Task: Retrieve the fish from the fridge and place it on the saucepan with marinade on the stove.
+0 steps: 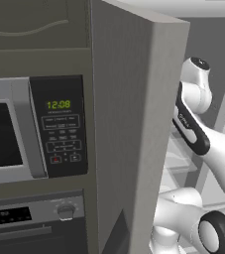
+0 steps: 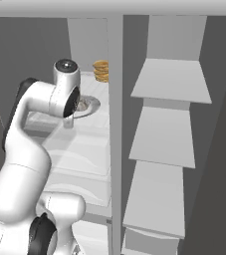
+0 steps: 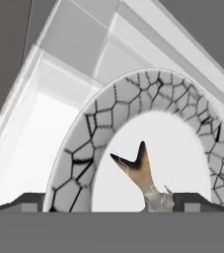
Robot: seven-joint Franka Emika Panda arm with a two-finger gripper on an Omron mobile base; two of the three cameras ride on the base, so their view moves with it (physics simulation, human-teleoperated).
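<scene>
Inside the open fridge (image 2: 115, 124), white shelves run far back. One fish (image 3: 144, 178) lies on one crackle-rimmed plate (image 3: 103, 128) on a left shelf, tail towards us, ready for lifting. The gripper (image 3: 106, 201) hovers right above it, jaws spread wide (nothing held). One stack of tan rounds (image 2: 101, 70) sits farther back.

Microwave (image 1: 20, 131) above oven (image 1: 29, 223); tan stacked rounds (image 2: 101, 71) on shelf; crackle-rimmed white plate (image 3: 108, 123).

The right base view faces the fridge (image 2: 115, 124) — hand view close inside.
</scene>
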